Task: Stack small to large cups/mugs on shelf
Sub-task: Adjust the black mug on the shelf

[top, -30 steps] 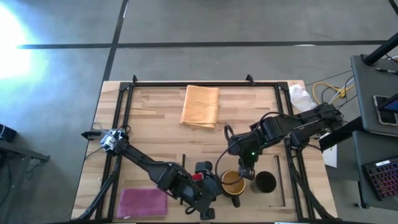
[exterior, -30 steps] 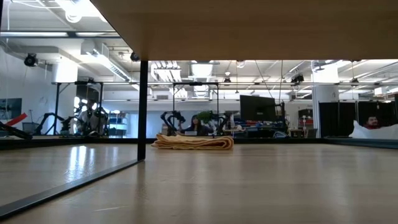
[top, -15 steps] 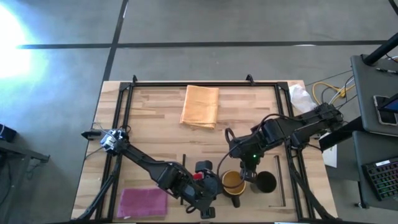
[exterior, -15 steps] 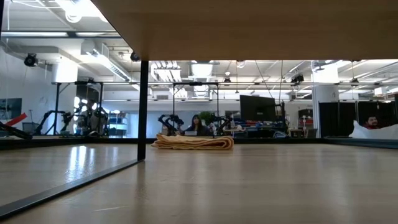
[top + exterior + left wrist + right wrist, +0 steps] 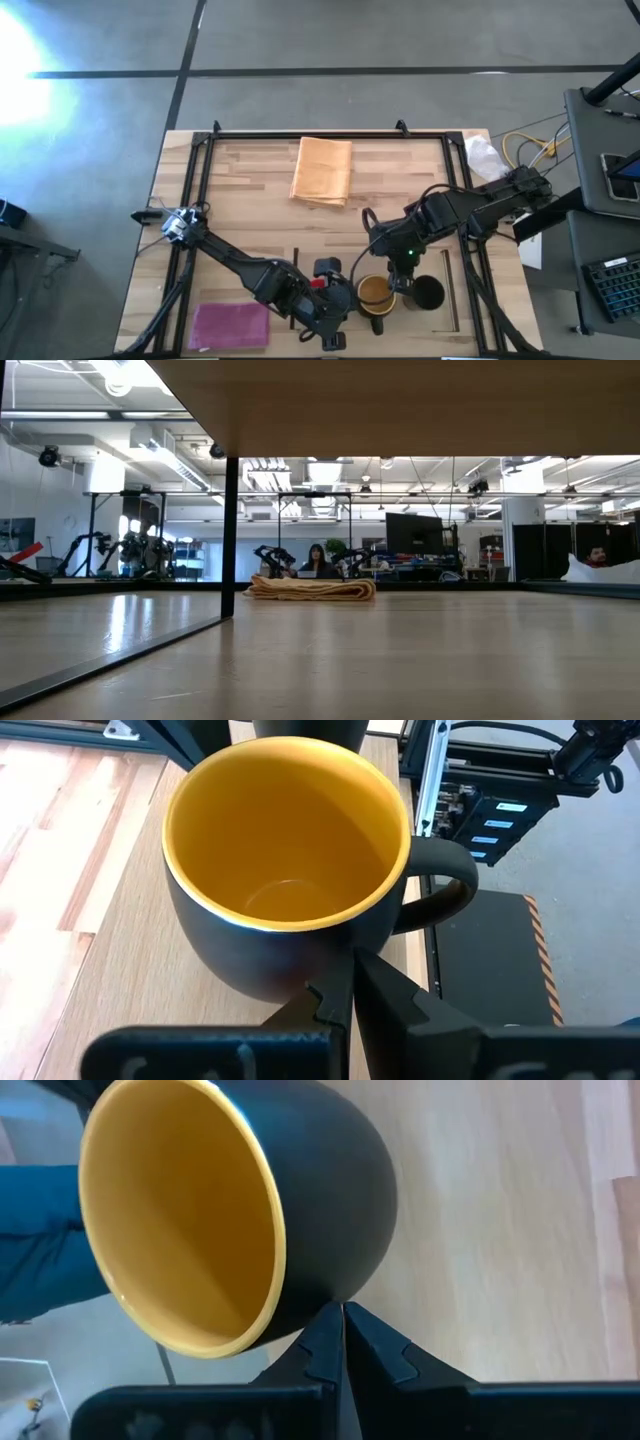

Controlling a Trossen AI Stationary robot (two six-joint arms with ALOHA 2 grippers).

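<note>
The right gripper [image 5: 400,286], clenched empty, has shifted sideways against the yellow-lined mug [image 5: 375,294]; the left gripper [image 5: 345,1003] presses opposite, also clenched; nudging seems underway.

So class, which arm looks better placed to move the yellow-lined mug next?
Probably the right. Its shut hand sits between the yellow-lined mug and black mug; the left hand is shut at the opposite wall.
</note>
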